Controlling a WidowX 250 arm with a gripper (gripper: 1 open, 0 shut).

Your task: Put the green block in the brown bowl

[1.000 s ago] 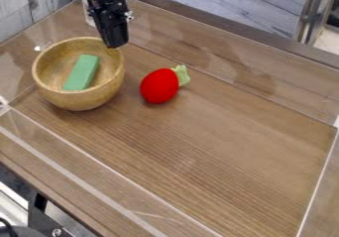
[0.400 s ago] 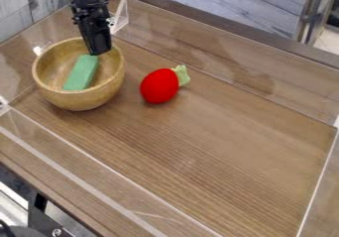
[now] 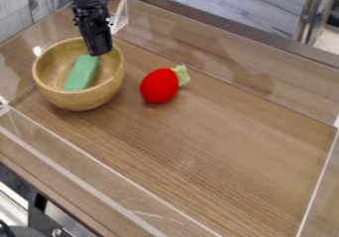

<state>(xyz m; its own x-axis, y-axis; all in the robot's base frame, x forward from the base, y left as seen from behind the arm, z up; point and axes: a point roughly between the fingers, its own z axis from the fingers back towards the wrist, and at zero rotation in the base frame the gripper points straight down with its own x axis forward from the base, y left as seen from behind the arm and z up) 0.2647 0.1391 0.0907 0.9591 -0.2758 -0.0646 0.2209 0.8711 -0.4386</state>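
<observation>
The green block lies slanted inside the brown bowl, which sits at the left of the wooden table. My dark gripper hangs over the bowl's far rim and points steeply down. Its tips sit right at the block's upper end. The fingers are pressed together and look shut, with nothing lifted between them. I cannot tell whether the tips touch the block.
A red strawberry-like toy with a green top lies just right of the bowl. Clear plastic walls border the table at the front and left. A metal post stands at the back right.
The gripper has shifted left and slightly down, from beside the bowl's far right rim to over the block's upper end. It has held still over the last half second. The block has not moved.
</observation>
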